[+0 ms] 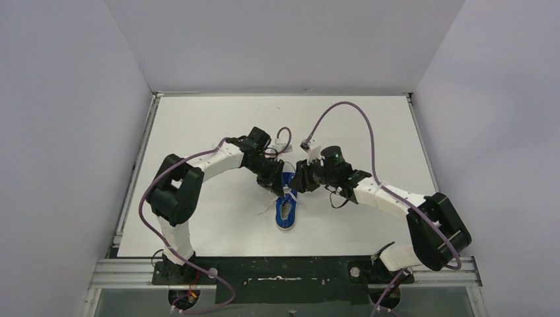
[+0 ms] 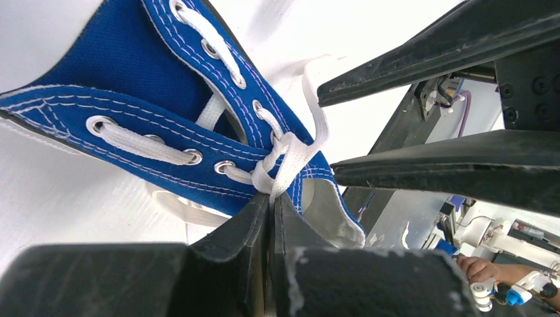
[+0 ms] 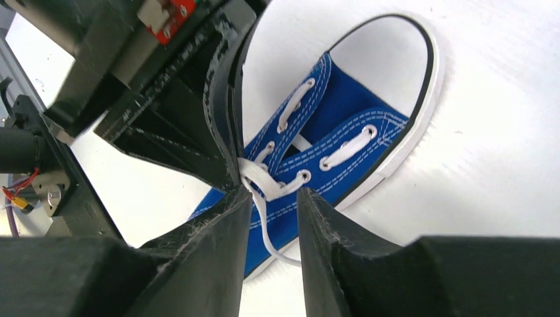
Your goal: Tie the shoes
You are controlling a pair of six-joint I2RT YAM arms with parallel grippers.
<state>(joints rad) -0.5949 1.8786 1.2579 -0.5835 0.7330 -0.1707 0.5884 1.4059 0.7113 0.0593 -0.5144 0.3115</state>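
A small blue sneaker (image 1: 286, 203) with white laces and white sole rim lies mid-table, toe toward the far side. It also shows in the left wrist view (image 2: 99, 86) and the right wrist view (image 3: 356, 132). My left gripper (image 2: 272, 197) is shut on a white lace (image 2: 290, 158) at the crossing near the top eyelets. My right gripper (image 3: 274, 193) is open just opposite, its fingers (image 3: 218, 224) straddling the other lace strand (image 3: 264, 231) that hangs down the shoe's side. Both grippers meet over the shoe's throat (image 1: 290, 181).
The white table (image 1: 218, 125) has raised rails on the left (image 1: 135, 172) and right edges. A purple cable (image 1: 360, 115) arcs above the right arm. A loose lace end (image 1: 267, 210) lies left of the shoe.
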